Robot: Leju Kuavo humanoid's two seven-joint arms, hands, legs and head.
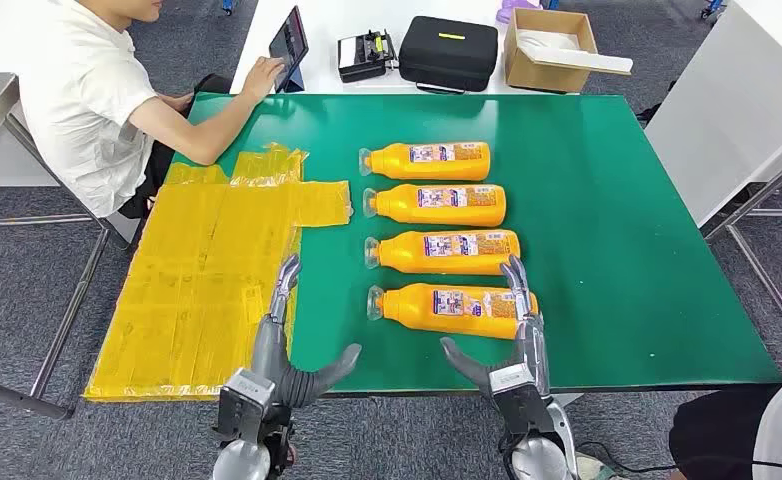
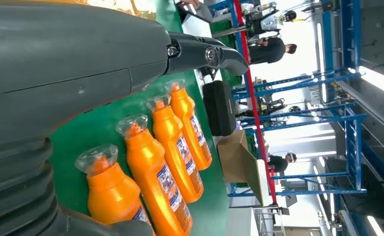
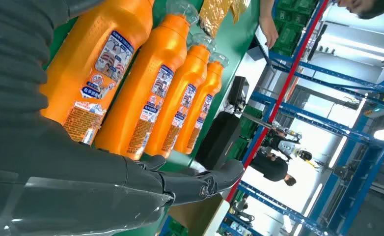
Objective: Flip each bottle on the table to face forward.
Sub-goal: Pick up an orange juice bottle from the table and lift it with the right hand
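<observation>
Four orange bottles lie in a column at the frame's centre, long axes running left-right. The nearest bottle (image 1: 454, 306) lies just above the right hand (image 1: 502, 350), fingers spread, empty; left hand (image 1: 292, 345) likewise empty, farther left.

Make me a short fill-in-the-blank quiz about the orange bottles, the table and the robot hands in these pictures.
1. The number of orange bottles lying on their sides is ____.
2. The table surface is coloured ____.
3. The bottle caps all point toward the robot's ____ side.
4. The left robot hand and right robot hand both hold ____.

Missing words: four; green; left; nothing
</observation>
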